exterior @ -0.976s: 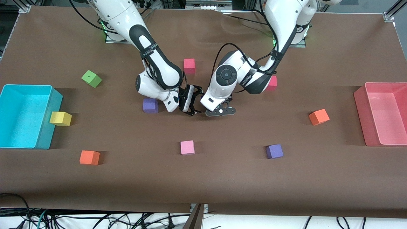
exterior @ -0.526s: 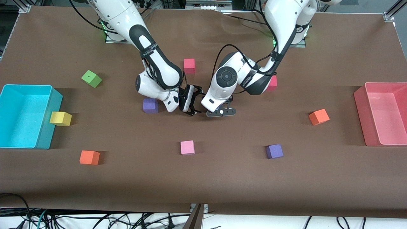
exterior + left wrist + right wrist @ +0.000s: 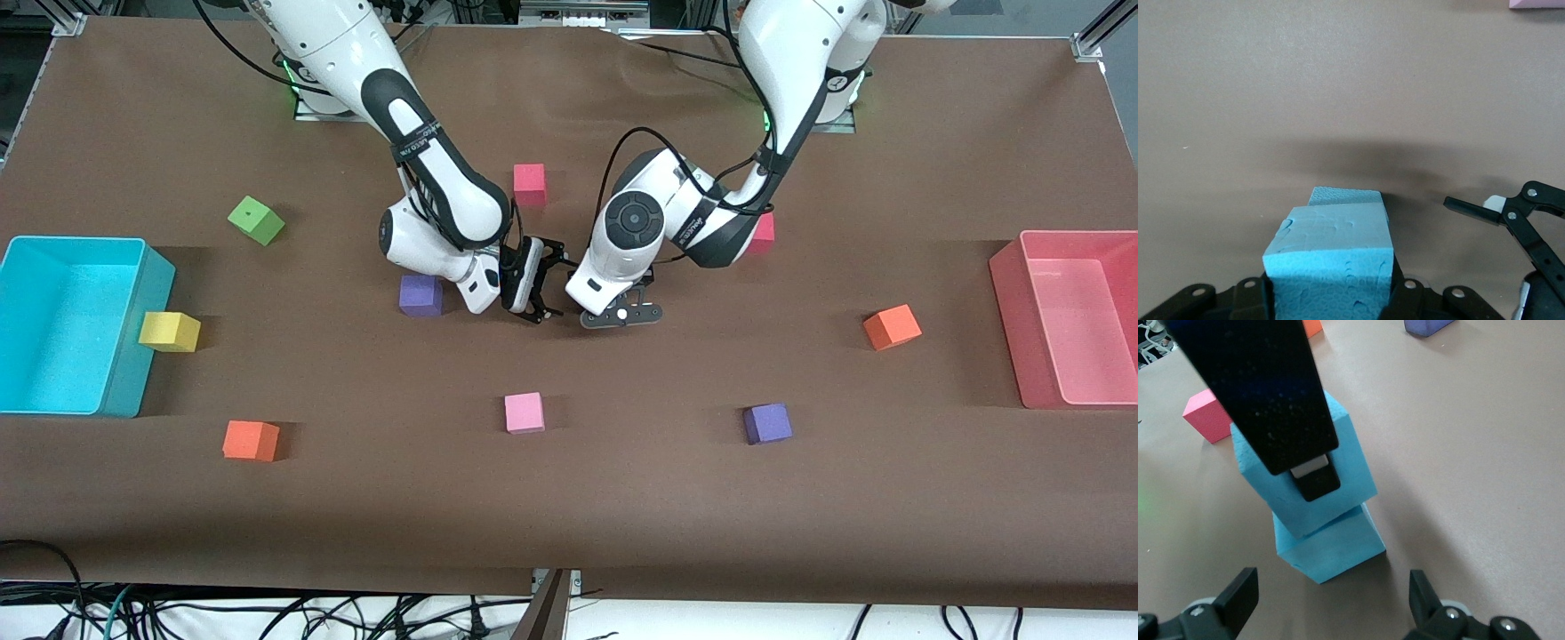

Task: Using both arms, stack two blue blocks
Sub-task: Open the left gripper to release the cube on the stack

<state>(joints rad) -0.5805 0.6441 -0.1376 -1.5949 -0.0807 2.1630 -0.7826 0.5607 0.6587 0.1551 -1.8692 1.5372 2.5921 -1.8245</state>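
- Two blue blocks are stacked at the middle of the table (image 3: 622,498), under the left arm's wrist, and are hidden in the front view.
- The upper blue block (image 3: 1305,477) is seen resting on the lower blue block (image 3: 1331,547), turned slightly askew to it.
- The upper blue block is clamped between the fingers (image 3: 1271,393) of the left gripper (image 3: 621,316), one finger being pressed flat against its side.
- In the left wrist view the same block is seen held between the jaws, with the lower block partly visible beneath it.
- The right gripper (image 3: 536,293) is positioned just beside the stack, toward the right arm's end of the table, with its fingers (image 3: 1238,597) spread apart and nothing held between them.
- A purple cube (image 3: 420,295) is located beside the right gripper, toward the right arm's end.
- A pink cube (image 3: 524,412) is located nearer to the front camera than both grippers.
- A red cube (image 3: 529,183) is located farther from the front camera than both grippers.
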